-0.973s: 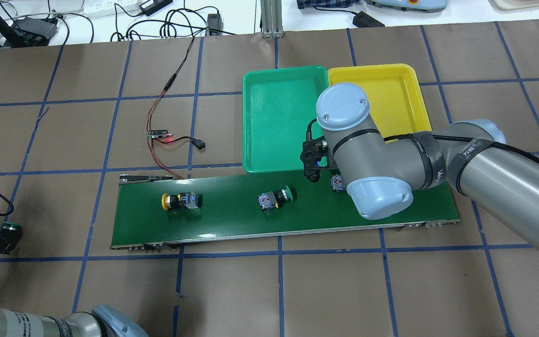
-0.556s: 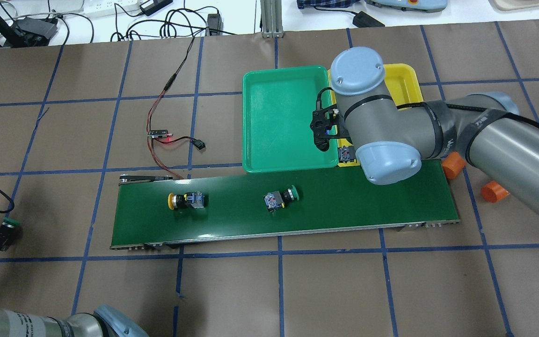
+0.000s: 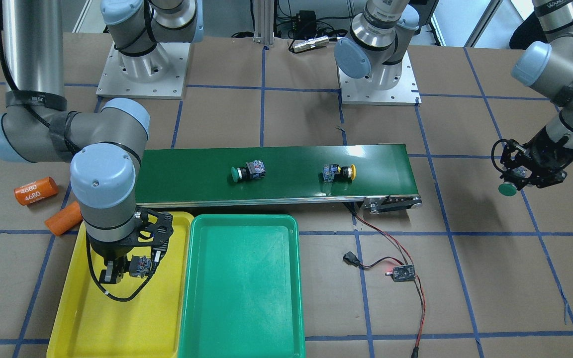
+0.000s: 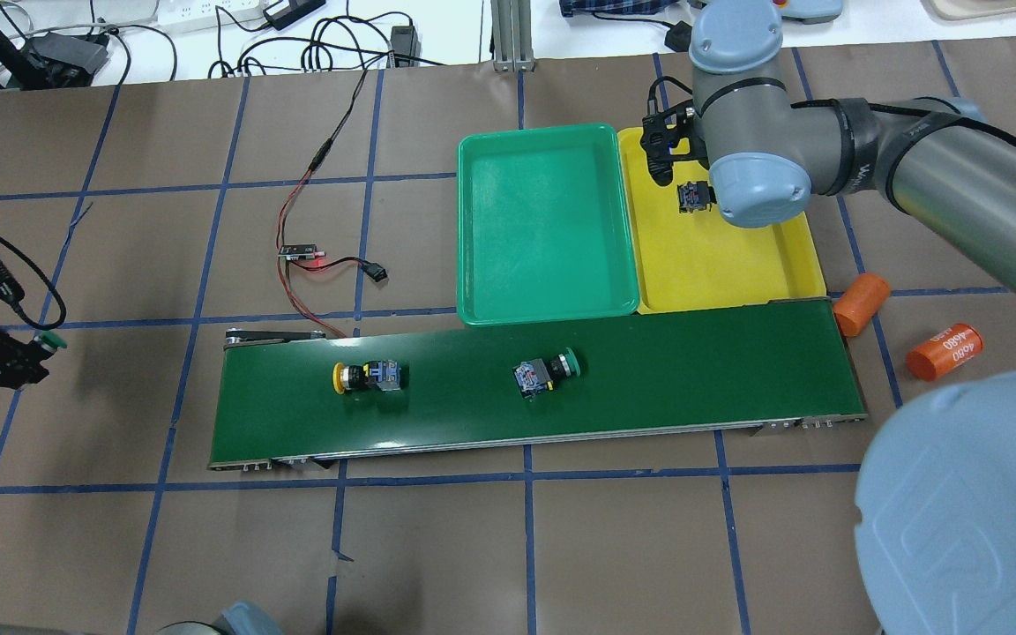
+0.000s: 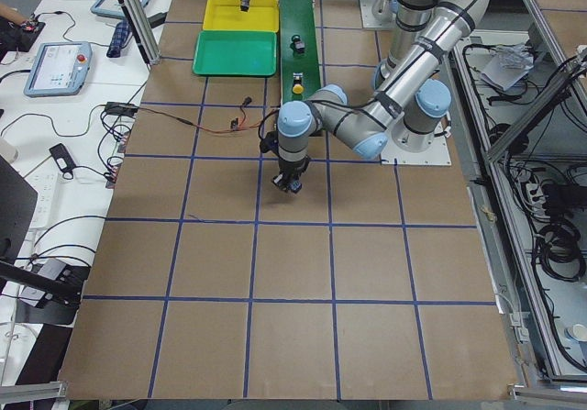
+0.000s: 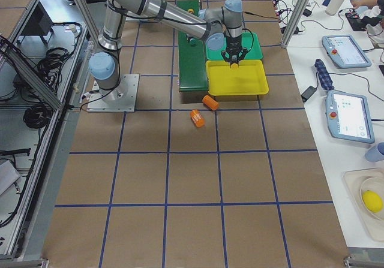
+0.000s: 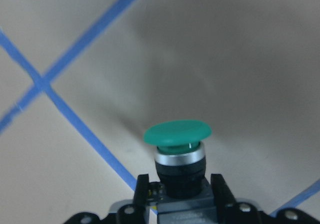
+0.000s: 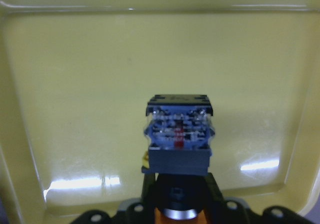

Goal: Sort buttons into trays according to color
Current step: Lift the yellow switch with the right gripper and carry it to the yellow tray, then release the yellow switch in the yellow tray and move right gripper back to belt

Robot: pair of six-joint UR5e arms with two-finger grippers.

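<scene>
Tape lines (image 4: pixel 529 547) grid the brown table (image 4: pixel 631 556) under trays (image 4: pixel 543 220), beside white benches (image 6: pixel 336 166).

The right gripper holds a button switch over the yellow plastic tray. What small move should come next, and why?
Probably lower a little and open the jaws. The right gripper holds the push-button switch with grey-blue contact block inside the rim of the shallow yellow plastic tray, seemingly clear of its floor.

two buttons (image 4: pixel 369 376) (image 4: pixel 546 372) lie on the belt (image 4: pixel 693 370), trays (image 4: pixel 543 229) (image 4: pixel 720 265) side by side beyond.
</scene>
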